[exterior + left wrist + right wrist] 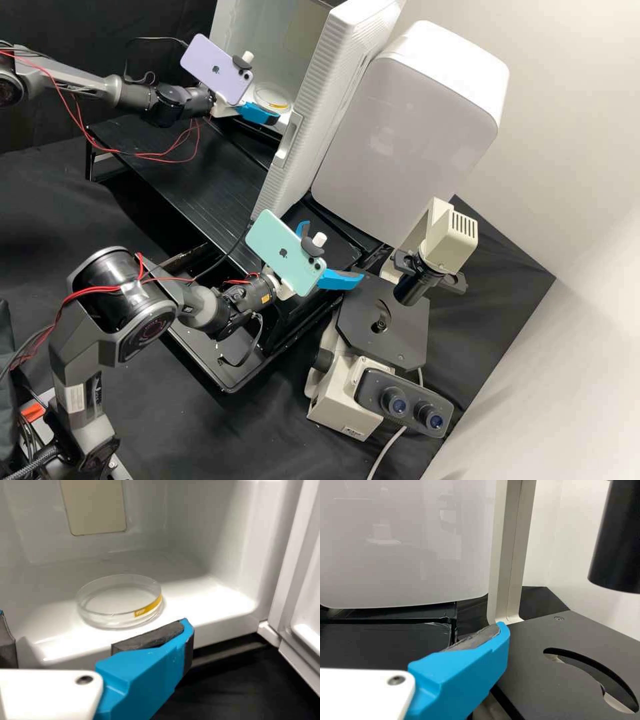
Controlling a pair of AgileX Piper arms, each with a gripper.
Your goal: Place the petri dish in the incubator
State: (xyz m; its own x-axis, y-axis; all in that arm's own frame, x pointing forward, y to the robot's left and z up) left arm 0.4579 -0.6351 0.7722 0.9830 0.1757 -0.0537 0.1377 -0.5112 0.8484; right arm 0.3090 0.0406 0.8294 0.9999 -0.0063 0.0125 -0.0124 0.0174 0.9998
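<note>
**Placement made, release in hand (my judgement).** Far left: my left hand (92,639) sits at the mouth of the incubator (267,40), fingers apart and holding nothing. Just beyond it the petri dish (119,600) lies flat on the white chamber floor (215,597), touching neither finger. It has a yellow label on its side wall, and I cannot tell what it contains. The chamber holds the dish. To the chamber's right the ribbed door (327,100) stands open.

The next move, as I read it, is to draw the left hand straight back over the lip without nudging the dish, then swing the door shut.

Near right: my right hand (331,252) hovers beside the microscope stage (560,650), close to the door's lower edge. Its fingers are apart and it holds nothing.
</note>
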